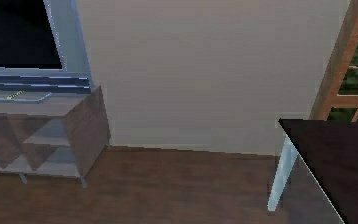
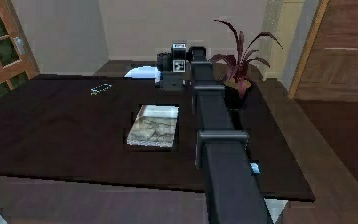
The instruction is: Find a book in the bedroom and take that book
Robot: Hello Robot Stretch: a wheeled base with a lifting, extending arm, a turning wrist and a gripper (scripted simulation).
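A book (image 2: 154, 126) with a pale, mottled cover lies flat near the middle of the dark table (image 2: 57, 130) in the arm side view. The arm (image 2: 215, 130) reaches out over the table just to the right of the book. At its far end stand the white marker squares, and left of them sits the gripper (image 2: 165, 72), beyond the book near the table's far edge. A pale bluish thing (image 2: 141, 72) lies on the table right by the gripper, so I cannot tell whether the gripper holds anything.
A small pale thing (image 2: 100, 90) lies on the table's far left. A red-leaved plant (image 2: 243, 55) stands on the table, with a wooden door (image 2: 337, 50) to its right. The forward view has a TV (image 1: 27, 40) on a shelf unit (image 1: 57, 135) and the table's corner (image 1: 327, 160).
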